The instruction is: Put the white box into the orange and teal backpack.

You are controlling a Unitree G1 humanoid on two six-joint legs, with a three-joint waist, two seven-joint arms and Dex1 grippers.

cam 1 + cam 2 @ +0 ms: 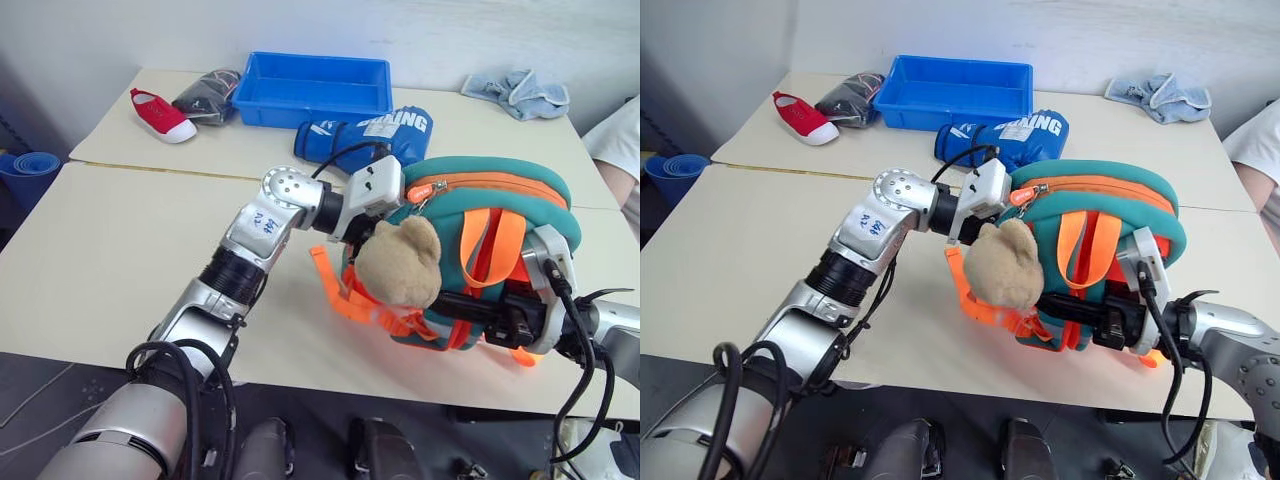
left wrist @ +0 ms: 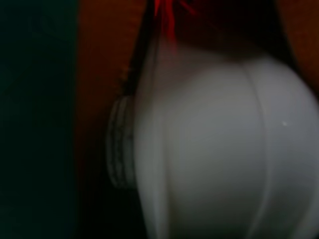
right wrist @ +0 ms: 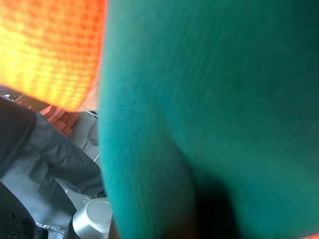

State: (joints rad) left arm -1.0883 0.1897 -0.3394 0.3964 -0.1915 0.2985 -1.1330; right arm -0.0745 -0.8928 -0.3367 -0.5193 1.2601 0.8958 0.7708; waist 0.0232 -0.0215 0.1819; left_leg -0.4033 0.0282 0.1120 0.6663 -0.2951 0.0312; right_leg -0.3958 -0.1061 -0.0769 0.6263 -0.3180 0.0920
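On the far left of the cream table (image 1: 120, 260) lies a red shoe (image 1: 160, 114), with a dark bundle (image 1: 207, 95) just beside it and a blue tray (image 1: 312, 88) next along the back edge. In front of the tray rests a blue boxing glove (image 1: 365, 135).

The left arm reaches across from the left, and its wrist ends at the top of the orange and teal backpack (image 1: 500, 190), beside the zip. The left gripper (image 2: 164, 30) is buried in the dark inside of the bag, so I cannot tell how far its fingers stand apart. The left wrist view shows the white box (image 2: 214, 149) right in front of that gripper, a rounded white end set against the orange lining; whether the fingers grasp it cannot be made out.

The backpack is lifted off the table, its tan plush bear head (image 1: 400, 262) hanging at the front and orange straps (image 1: 490, 245) trailing down. On the right, the right gripper (image 1: 500, 310) is closed tight on the backpack's side, holding it up.

Far right at the back lies a pale blue cloth (image 1: 517, 92), and a person's white sleeve (image 1: 620, 150) shows at the edge.
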